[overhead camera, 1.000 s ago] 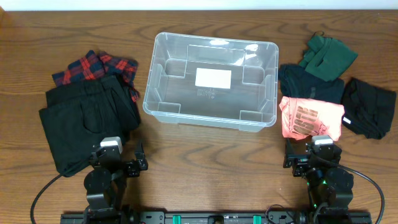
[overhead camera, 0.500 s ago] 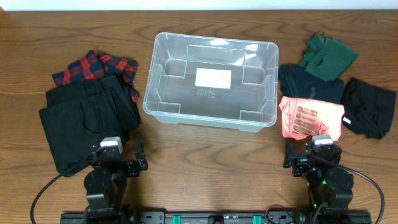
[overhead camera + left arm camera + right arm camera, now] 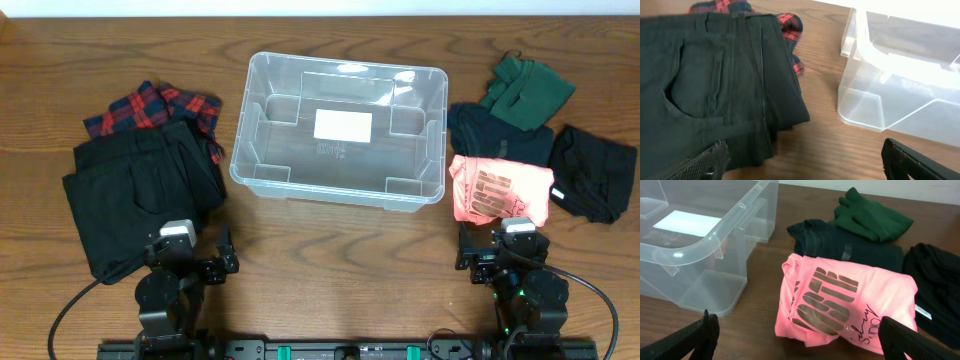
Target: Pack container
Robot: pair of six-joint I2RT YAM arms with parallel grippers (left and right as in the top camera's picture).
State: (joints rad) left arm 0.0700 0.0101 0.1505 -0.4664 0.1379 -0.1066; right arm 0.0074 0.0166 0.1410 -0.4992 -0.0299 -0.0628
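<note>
Folded black trousers (image 3: 715, 80) lie partly over a red plaid shirt (image 3: 790, 27), near the clear container (image 3: 865, 102).

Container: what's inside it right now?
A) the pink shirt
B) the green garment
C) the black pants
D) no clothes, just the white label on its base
D: the overhead view shows only the white label through the clear base of the container. The pink shirt lies outside it to the right and the black pants outside it to the left.
</note>
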